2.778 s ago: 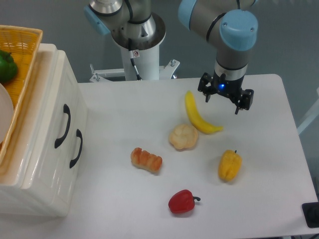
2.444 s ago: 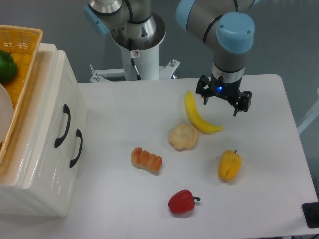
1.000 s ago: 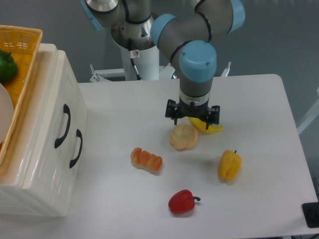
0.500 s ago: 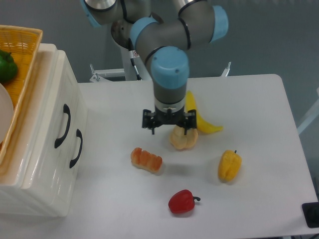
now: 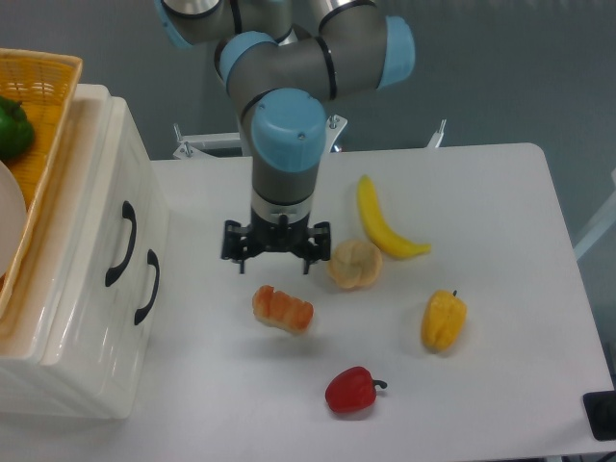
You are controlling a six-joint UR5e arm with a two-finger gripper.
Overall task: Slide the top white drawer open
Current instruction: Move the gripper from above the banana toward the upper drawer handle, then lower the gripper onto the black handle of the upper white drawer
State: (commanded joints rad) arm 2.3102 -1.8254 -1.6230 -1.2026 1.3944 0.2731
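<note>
The white cabinet stands at the left edge of the table, its front facing right. The top white drawer (image 5: 96,197) is pushed in, and its black curved handle (image 5: 122,243) sits just up and left of the lower drawer's handle (image 5: 147,286). My gripper (image 5: 274,258) hangs open over the table, fingers pointing down, with nothing between them. It is about a hand's width to the right of the handles and just above the bread roll (image 5: 283,308).
A yellow wicker basket (image 5: 43,115) with a green pepper (image 5: 12,130) sits on top of the cabinet. On the table lie a round bun (image 5: 354,265), a banana (image 5: 383,223), a yellow pepper (image 5: 443,320) and a red pepper (image 5: 352,389).
The arm has swept from the table's back right to the left and forward, past the banana and bun, toward the cabinet. The gripper stays open. The drawers have not moved.
</note>
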